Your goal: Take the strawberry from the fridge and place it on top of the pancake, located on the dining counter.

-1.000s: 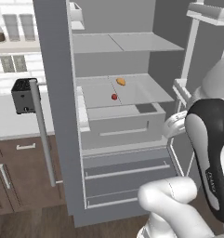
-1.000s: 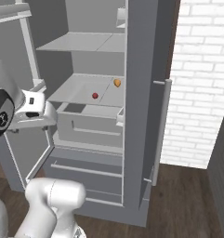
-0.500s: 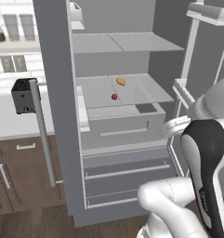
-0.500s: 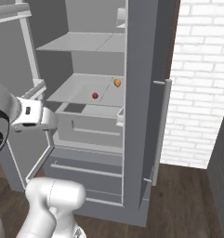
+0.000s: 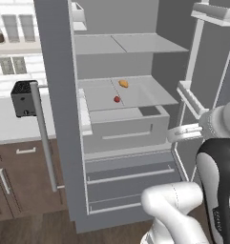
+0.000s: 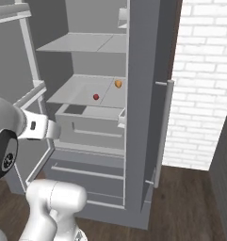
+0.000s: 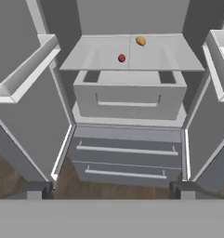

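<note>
The fridge [image 5: 54, 71] stands with both doors swung open, and also appears as the fridge [image 6: 143, 94]. The small dark-red strawberry [image 5: 117, 99] lies on the middle pale grey shelf, seen again as the strawberry [image 6: 96, 97] and the strawberry [image 7: 121, 58]. My gripper [image 5: 176, 135] hovers open and empty in front of the fridge, below shelf height and well short of the strawberry. It shows as the gripper [image 6: 51, 129] at the left, and the gripper [image 7: 111, 193] has its two tips spread wide. The pancake and the dining counter are out of view.
An orange-tan oval food item [image 5: 123, 84] lies behind the strawberry. A drawer box [image 7: 129, 95] sits under the shelf, with two drawers [image 7: 127, 160] below. Door bins [image 7: 25, 69] flank the opening. A black toaster [image 5: 23, 97] stands on the left counter. A brick wall [image 6: 204, 70] is at the right.
The arm has folded lower and the hand has sunk slightly in front of the fridge. The jaws stay open. The strawberry has not moved.
</note>
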Robot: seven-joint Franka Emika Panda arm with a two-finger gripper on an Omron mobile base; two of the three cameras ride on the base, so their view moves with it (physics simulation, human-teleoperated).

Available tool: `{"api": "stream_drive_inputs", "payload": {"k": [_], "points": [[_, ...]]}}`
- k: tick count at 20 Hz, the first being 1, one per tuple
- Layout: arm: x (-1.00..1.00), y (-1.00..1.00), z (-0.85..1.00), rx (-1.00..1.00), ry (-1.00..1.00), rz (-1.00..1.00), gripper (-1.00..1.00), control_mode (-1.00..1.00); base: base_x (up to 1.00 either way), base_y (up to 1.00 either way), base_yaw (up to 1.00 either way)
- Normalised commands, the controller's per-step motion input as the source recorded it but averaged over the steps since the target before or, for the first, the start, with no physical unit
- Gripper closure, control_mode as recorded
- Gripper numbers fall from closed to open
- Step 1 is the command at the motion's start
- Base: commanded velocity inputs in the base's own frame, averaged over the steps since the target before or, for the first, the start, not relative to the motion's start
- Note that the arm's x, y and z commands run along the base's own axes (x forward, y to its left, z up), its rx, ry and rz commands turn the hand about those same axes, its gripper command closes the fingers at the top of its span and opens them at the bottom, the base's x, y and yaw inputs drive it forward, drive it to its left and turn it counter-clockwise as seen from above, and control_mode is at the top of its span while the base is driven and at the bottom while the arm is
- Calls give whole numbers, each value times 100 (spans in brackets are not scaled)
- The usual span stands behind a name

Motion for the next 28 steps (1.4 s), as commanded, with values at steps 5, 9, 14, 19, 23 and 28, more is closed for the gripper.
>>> {"api": "stream_drive_inputs", "payload": {"k": [5, 9, 14, 19, 23, 28], "points": [[0, 0, 0, 0, 0, 0, -100, 100, 36, 2, -1], [0, 0, 0, 0, 0, 0, -100, 100, 43, 16, -7], [0, 0, 0, 0, 0, 0, -100, 100, 23, 30, -11], [0, 0, 0, 0, 0, 0, -100, 100, 19, 4, -9], [0, 0, 0, 0, 0, 0, -100, 100, 19, 36, -11], [0, 0, 0, 0, 0, 0, -100, 100, 50, 14, -9]]}}
